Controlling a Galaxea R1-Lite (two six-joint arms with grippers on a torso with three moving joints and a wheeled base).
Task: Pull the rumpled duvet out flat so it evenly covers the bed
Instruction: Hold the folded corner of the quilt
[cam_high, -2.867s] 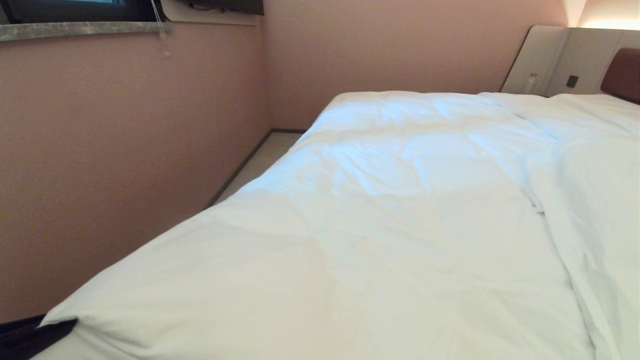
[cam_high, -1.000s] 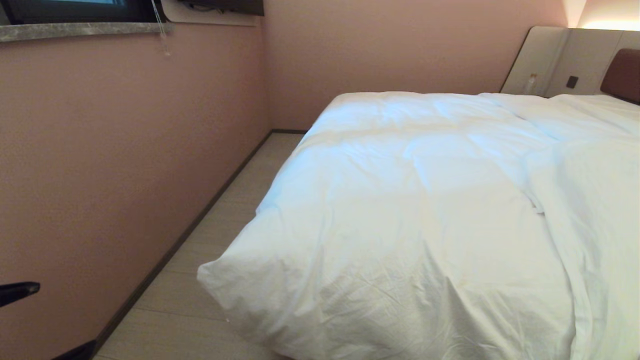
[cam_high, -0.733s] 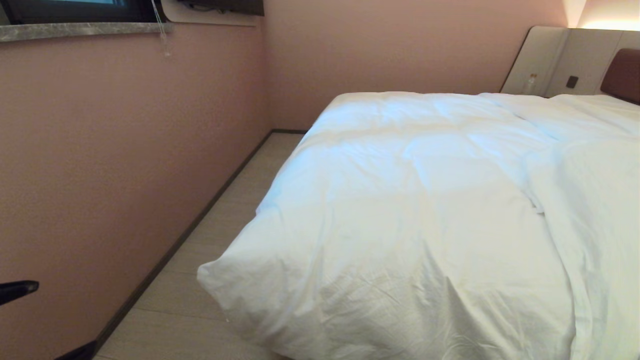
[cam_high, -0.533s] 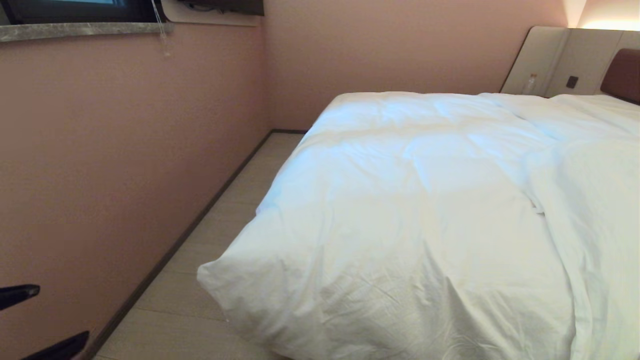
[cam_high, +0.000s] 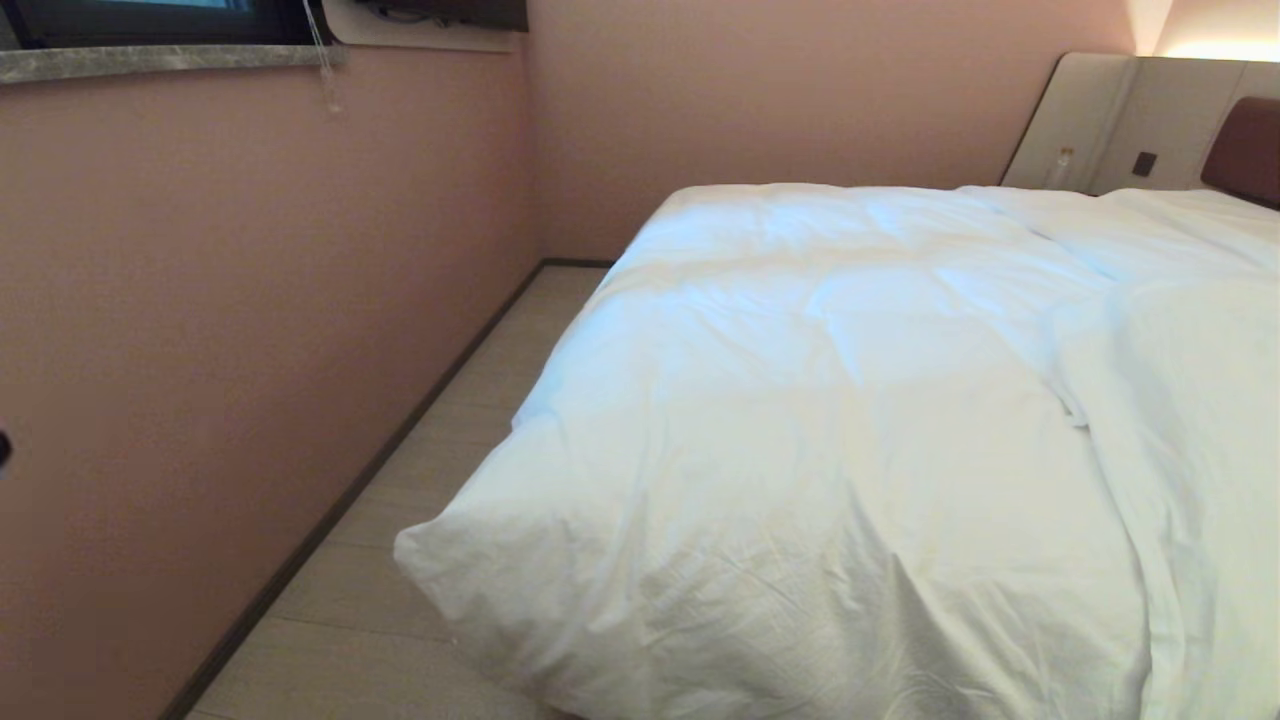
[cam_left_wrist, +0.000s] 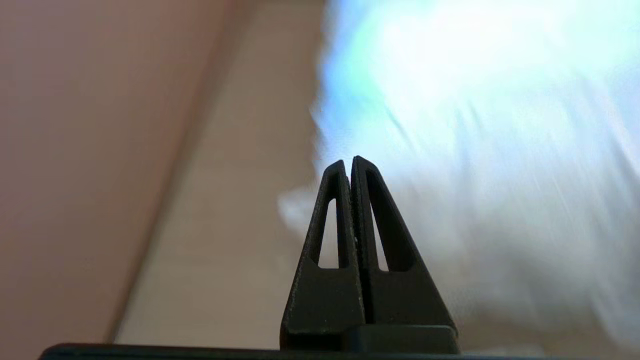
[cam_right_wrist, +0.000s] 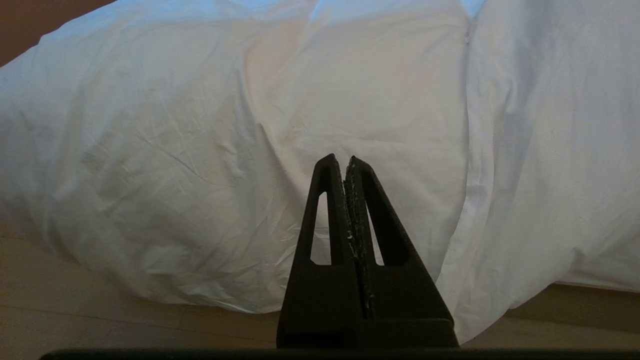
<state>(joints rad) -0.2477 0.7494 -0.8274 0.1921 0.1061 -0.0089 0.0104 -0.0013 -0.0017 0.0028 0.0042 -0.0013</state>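
Pink-walled room, puffy creased white duvet (cam_high: 850, 420) draping bed corner

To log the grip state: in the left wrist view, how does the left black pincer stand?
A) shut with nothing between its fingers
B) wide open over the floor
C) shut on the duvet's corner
A: the left black pincer shows its fingers pressed together, with the puffy white duvet lying apart behind them.

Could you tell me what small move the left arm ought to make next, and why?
Probably keep the left gripper shut and draw it up and away from the duvet corner. It is shut on nothing, off the bed's near left corner, and a fold still bunches along the duvet's right side. The right gripper is shut and empty too.
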